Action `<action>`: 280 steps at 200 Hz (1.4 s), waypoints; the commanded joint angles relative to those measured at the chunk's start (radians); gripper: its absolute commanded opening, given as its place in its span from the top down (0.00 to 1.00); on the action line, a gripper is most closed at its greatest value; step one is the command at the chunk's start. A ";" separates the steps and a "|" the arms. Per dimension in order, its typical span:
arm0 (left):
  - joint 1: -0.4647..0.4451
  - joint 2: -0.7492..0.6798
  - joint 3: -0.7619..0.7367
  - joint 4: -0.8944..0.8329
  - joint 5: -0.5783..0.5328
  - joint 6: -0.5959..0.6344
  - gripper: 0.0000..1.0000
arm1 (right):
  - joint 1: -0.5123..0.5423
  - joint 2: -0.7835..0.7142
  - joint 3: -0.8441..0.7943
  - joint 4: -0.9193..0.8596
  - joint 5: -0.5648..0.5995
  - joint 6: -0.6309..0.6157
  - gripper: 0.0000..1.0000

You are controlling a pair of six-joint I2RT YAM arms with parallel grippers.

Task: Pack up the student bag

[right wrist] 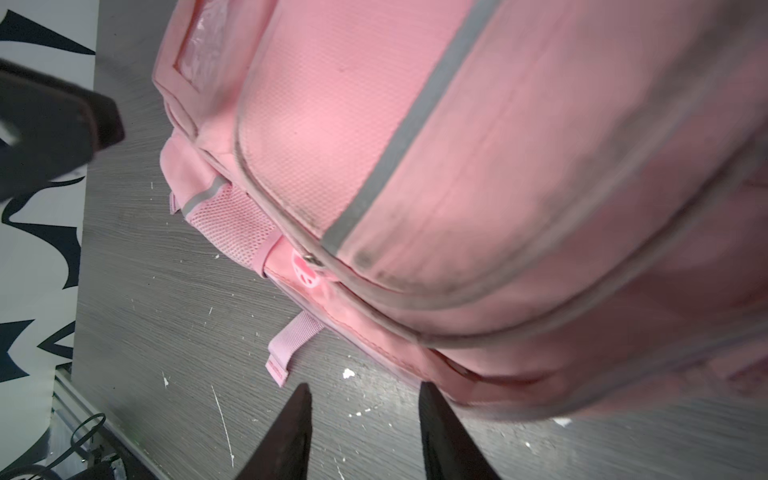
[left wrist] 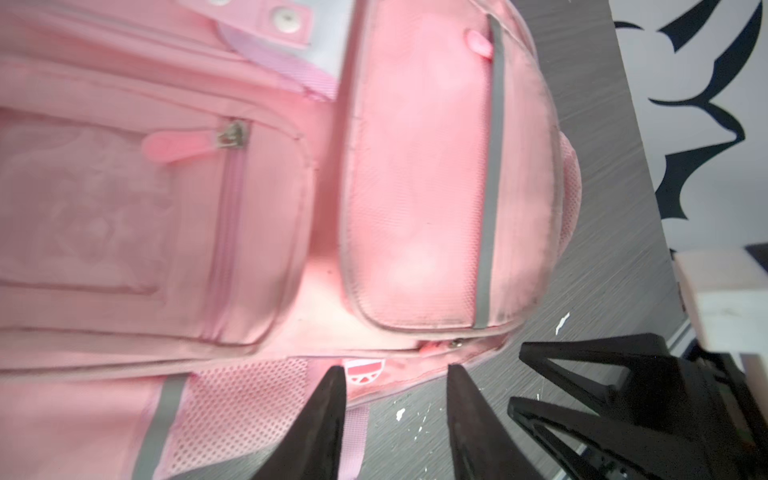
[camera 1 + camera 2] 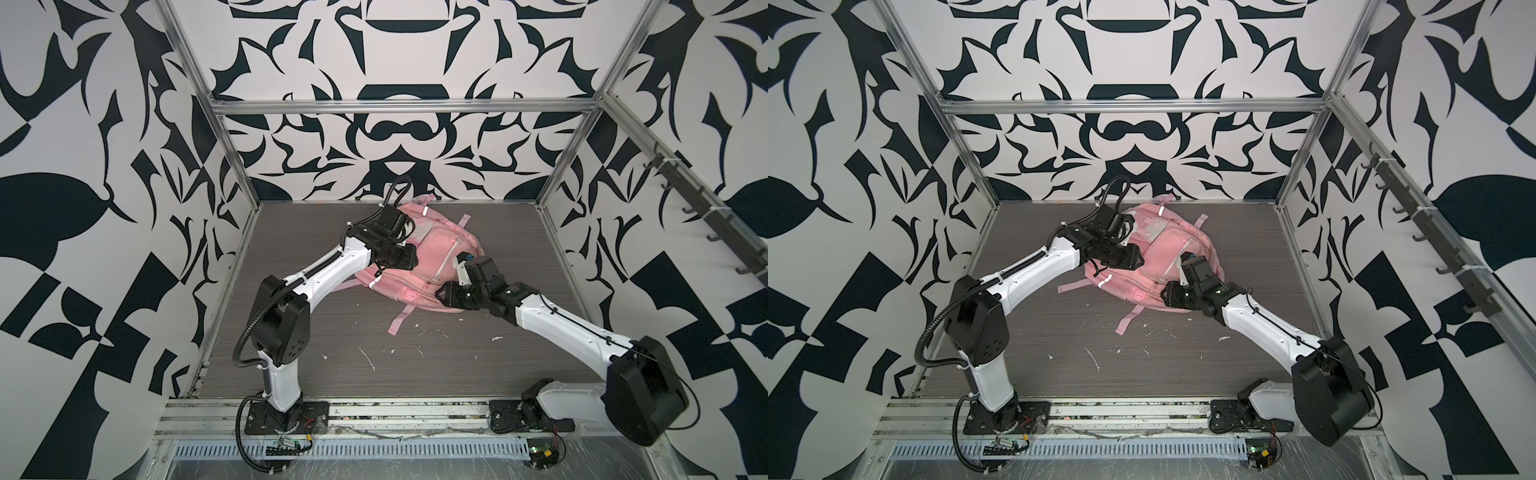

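The student bag (image 3: 436, 253) (image 3: 1158, 257) is a soft pink backpack lying flat at the back middle of the table, front pockets up. In both top views my left gripper (image 3: 401, 261) (image 3: 1125, 257) hovers over its left half. In the left wrist view the left gripper (image 2: 395, 370) is open over the bag's (image 2: 415, 166) edge, by a red logo patch (image 2: 365, 371), holding nothing. My right gripper (image 3: 448, 296) (image 3: 1173, 296) sits at the bag's near right edge. In the right wrist view the right gripper (image 1: 365, 386) is open over bare table, one finger beside the bag's (image 1: 457, 124) rim.
A loose pink strap (image 3: 397, 322) trails from the bag toward the front of the dark wood-grain table (image 3: 332, 332), which is flecked with white bits. Metal frame posts stand at the back corners. A rail of hooks (image 3: 706, 216) runs along the right wall.
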 commanded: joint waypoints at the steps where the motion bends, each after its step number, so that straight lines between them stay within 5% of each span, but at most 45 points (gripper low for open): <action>1: 0.018 -0.003 -0.045 0.055 0.091 -0.063 0.55 | 0.032 0.037 0.072 0.033 0.051 -0.002 0.56; 100: 0.019 0.109 -0.009 0.059 0.101 -0.059 0.50 | 0.080 0.195 0.206 -0.007 0.155 0.002 0.56; 280: 0.019 0.170 0.010 0.083 0.130 -0.065 0.75 | 0.121 0.330 0.289 -0.017 0.346 0.037 0.69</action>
